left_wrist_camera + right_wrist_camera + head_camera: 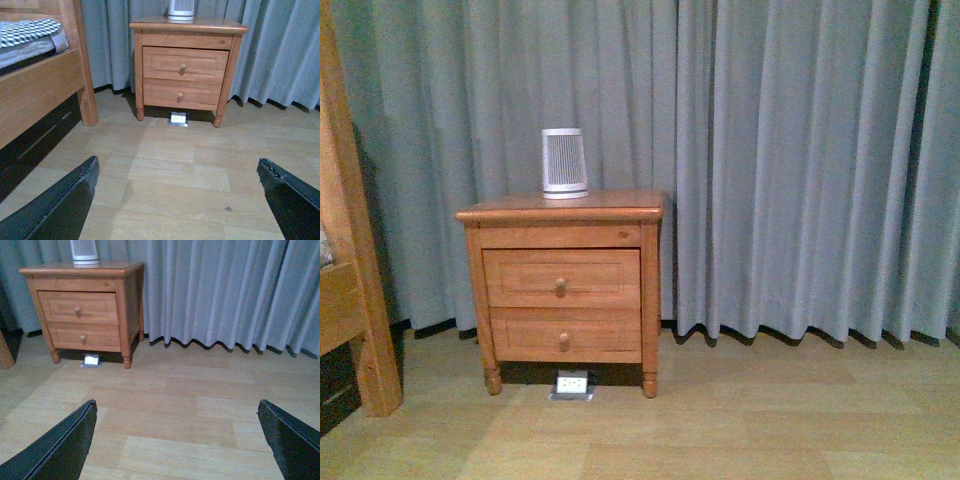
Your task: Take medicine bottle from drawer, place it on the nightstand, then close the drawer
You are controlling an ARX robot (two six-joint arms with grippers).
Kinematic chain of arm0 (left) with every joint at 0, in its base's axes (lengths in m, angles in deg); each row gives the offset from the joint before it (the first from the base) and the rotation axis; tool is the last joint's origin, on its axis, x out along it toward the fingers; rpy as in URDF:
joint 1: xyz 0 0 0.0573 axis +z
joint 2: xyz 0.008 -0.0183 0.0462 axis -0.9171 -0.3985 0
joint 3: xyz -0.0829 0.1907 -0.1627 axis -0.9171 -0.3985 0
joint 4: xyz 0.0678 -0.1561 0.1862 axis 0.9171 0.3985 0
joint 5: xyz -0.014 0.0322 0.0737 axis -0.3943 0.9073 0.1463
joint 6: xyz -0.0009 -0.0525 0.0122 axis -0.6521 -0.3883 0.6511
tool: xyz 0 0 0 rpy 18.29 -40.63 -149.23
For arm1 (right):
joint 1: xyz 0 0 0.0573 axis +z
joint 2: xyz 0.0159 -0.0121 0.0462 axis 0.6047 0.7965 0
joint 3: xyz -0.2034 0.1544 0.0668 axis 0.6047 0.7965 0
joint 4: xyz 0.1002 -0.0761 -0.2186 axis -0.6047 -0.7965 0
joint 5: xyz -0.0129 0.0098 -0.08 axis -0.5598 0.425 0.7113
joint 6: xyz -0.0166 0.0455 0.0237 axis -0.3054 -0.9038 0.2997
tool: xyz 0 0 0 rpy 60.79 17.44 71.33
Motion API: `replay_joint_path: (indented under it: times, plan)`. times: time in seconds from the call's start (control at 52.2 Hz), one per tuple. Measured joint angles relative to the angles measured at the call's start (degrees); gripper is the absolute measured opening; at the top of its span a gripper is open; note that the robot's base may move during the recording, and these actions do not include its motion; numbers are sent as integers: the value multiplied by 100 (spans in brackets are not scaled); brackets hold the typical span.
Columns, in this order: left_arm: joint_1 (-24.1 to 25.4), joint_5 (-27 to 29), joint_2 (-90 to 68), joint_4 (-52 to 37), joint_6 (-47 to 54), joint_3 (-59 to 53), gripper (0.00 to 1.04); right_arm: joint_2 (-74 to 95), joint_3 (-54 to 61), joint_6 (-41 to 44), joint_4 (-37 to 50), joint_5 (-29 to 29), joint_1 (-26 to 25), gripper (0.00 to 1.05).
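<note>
Medicine bottle isn't in sight anywhere, so my guess is it's tucked inside the drawer [561, 278], which sits shut flush. Left claw [176, 161] and right claw [176, 402] both gape wide with nothing in them, hanging over bare floor [165, 165] well back from the nightstand [560, 213]. Looks like a ready pose to me. The top only carries a white ribbed device [564, 163], so there's room beside it. The knob [560, 289] probably needs a pull first.
</note>
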Motion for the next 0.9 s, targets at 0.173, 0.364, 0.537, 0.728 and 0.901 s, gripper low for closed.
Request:
replay_joint_path:
  times: [0.173, 0.364, 0.537, 0.728, 0.901]
  plan:
    - [0, 0, 0, 0, 0, 0, 98, 0, 0, -2, 0, 0, 0, 98]
    - [0, 0, 0, 0, 0, 0, 98, 0, 0, -2, 0, 0, 0, 98]
    - [0, 0, 0, 0, 0, 0, 98, 0, 0, -2, 0, 0, 0, 98]
    - [0, 0, 0, 0, 0, 0, 98, 0, 0, -2, 0, 0, 0, 98]
    - [0, 0, 0, 0, 0, 0, 98, 0, 0, 0, 0, 0, 0, 98]
